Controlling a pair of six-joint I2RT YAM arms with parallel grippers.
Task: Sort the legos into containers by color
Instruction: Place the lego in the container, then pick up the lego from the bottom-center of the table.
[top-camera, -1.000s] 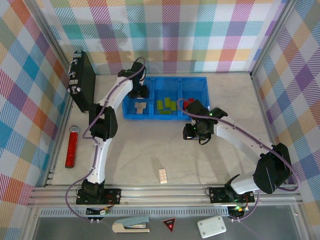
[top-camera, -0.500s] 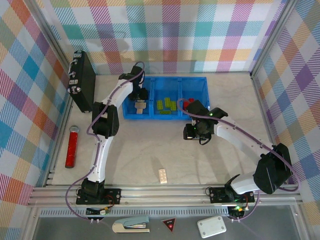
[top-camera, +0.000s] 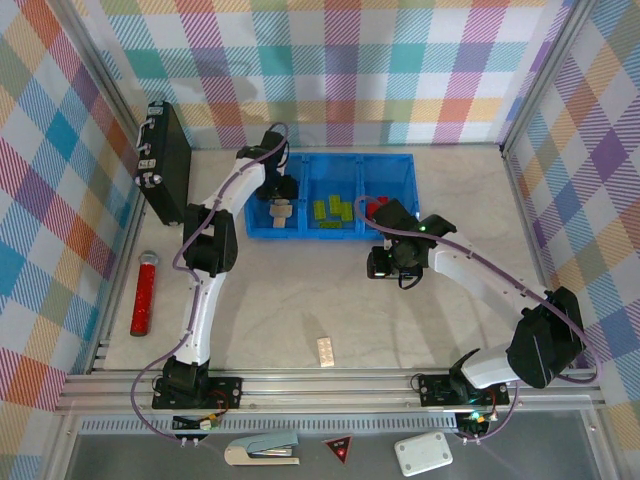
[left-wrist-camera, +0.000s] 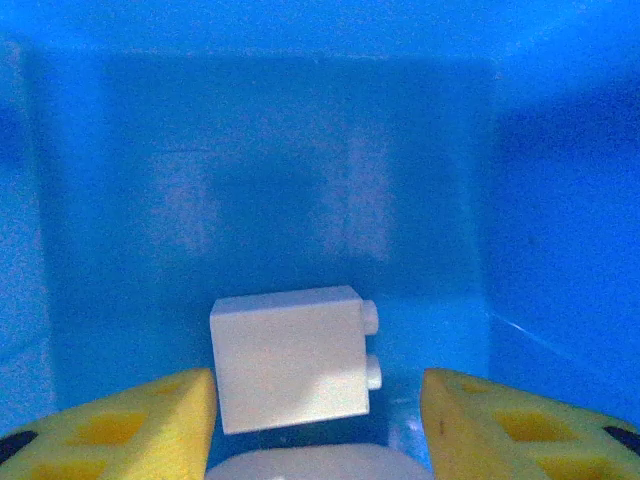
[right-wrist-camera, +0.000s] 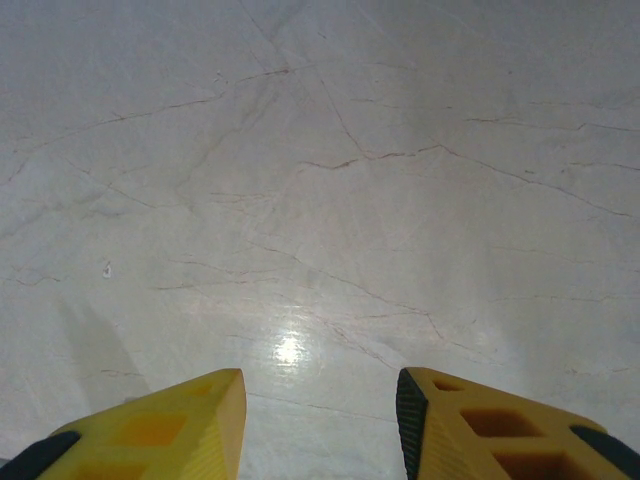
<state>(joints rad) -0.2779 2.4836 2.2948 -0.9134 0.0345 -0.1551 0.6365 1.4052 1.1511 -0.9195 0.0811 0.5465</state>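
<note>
At the far left a black case (top-camera: 165, 165) leans against the wall, and a red cylinder (top-camera: 145, 293) lies on the desk (top-camera: 300, 300) in front of it. The left arm reaches over to the blue tray (top-camera: 330, 236), where the left gripper (top-camera: 282, 200) hangs low in the leftmost compartment. In the left wrist view its jaws stand spread. Their yellow fingertips (left-wrist-camera: 150, 425) flank a cream brick (left-wrist-camera: 290, 370) that lies on its side on the blue floor, studs pointing right, with a clear gap on that side. The middle compartment holds several green bricks (top-camera: 332, 210), and the right one holds red bricks (top-camera: 375, 207), partly hidden by the right arm. Another cream brick, the loose one (top-camera: 325, 349), lies alone on the desk near the front rail, well apart from the tray. The right gripper (top-camera: 378, 265) hovers over bare desk just in front of the tray. Its jaws are parted, with nothing between them (right-wrist-camera: 320, 420).
</note>
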